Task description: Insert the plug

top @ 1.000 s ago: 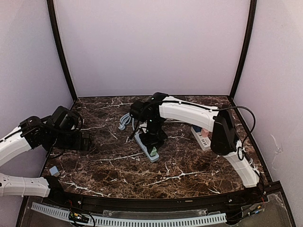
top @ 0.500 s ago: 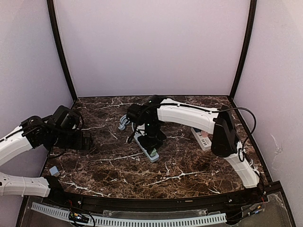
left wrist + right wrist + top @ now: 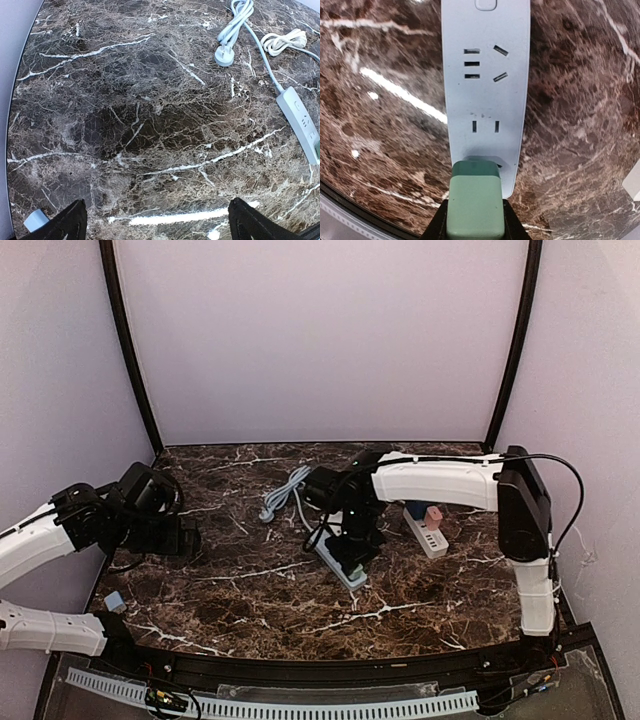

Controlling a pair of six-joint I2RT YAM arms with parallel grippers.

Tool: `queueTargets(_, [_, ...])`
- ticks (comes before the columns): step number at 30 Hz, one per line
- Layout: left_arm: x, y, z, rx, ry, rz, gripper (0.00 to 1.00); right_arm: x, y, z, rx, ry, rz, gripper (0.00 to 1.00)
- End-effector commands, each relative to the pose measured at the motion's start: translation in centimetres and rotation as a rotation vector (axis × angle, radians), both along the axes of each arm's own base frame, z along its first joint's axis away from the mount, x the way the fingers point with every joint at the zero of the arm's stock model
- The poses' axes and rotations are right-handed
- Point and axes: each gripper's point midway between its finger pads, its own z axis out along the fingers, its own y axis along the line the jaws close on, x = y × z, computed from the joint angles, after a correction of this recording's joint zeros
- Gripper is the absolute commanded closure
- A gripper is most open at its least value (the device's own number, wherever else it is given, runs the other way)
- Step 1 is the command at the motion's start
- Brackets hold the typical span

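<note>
Right pincer (image 3: 476, 223), pinching green plug (image 3: 474, 197), has shifted rightward with power strip (image 3: 486, 90).

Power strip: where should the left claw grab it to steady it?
Probably pinch the power strip across its narrow width at the bare cable end, from straight above. It lies flat, long and slim; the right claw holds the green plug at the other end.

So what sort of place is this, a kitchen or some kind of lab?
Most likely a robot test booth, not a kitchen: plain lilac walls box in a marble-patterned tabletop, a left arm and right arm stand at its near edge, and the workpiece is a power strip with a green plug.
</note>
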Motion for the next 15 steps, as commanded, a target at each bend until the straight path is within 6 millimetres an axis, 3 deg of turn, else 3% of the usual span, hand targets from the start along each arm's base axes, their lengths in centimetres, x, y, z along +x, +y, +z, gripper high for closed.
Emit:
queueTargets(1, [0.5,-0.6,0.5,-0.038,-0.006,0.013,0.02,-2.9,-6.5,-0.9,-0.209,0.102,-0.004,1.00])
queueTargets(6, [0.5,-0.7,0.1,-0.049,-0.003,0.028,0.02,-3.6,-7.6,-2.4,-0.232,0.125,0.004,1.00])
queueTargets(15, [0.3,-0.3,0.1,-0.044,-0.006,0.034,0.03,-2.9,-6.5,-4.7,-0.255,0.141,-0.011,1.00])
